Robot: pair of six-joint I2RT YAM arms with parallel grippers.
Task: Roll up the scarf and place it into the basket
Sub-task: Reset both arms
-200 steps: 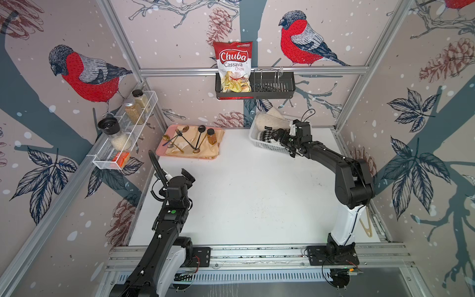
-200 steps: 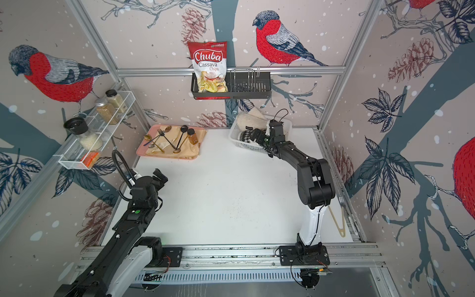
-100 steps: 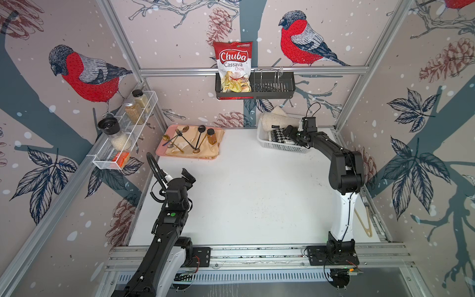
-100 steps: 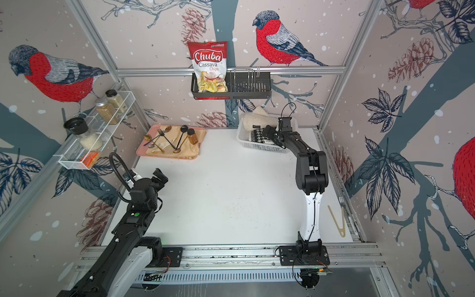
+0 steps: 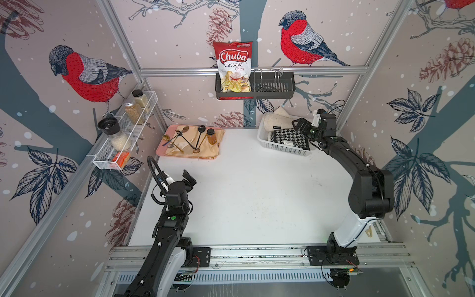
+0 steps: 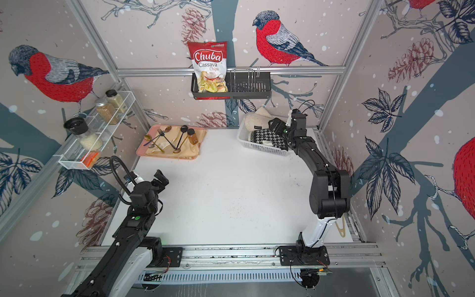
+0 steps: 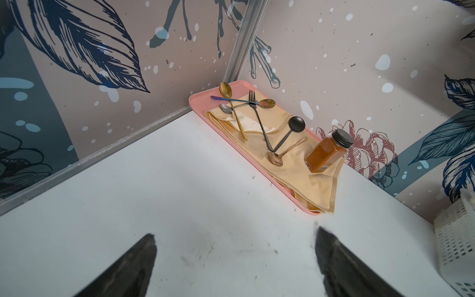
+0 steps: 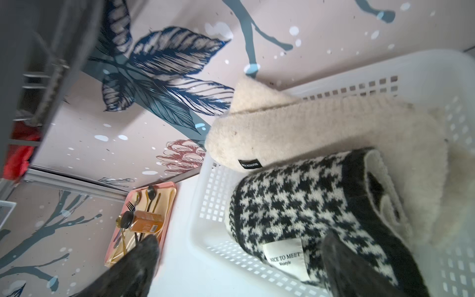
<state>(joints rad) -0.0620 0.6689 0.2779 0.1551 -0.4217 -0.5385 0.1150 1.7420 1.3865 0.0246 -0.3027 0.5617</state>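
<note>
Nearest the front rail, the left arm (image 5: pixel 177 195) is raised over the bare white table (image 5: pixel 257 192). Its jaws stand wide apart with nothing between them, as the left wrist view shows.

Further back on the left side of the table lies a pink rectangular tray (image 5: pixel 160 150) carrying a folded gold cloth, scattered cutlery and a small amber jar.

At the far right corner sits the white perforated plastic basket (image 5: pixel 282 150). The black-and-white houndstooth knitted scarf (image 5: pixel 286 137) lies inside it as a roll, pressed against a cream woolly scarf (image 5: pixel 275 120) that leans over the back rim. The right arm (image 5: pixel 341 151) reaches to the basket. Its jaws are spread wide beside the roll's end, gripping nothing. In the right wrist view one finger overlaps the houndstooth scarf (image 8: pixel 295 205), and whether it touches I cannot tell.

The knit looks soft, light and springy, so the roll would likely loosen if nudged at its free end. Should it need reseating, the safest hold is probably across the thick middle of the roll, pinning the outer layer, not the sewn label or an edge.

On the back wall hangs a black slotted caddy (image 5: pixel 272 87) holding a red bag of chips.
</note>
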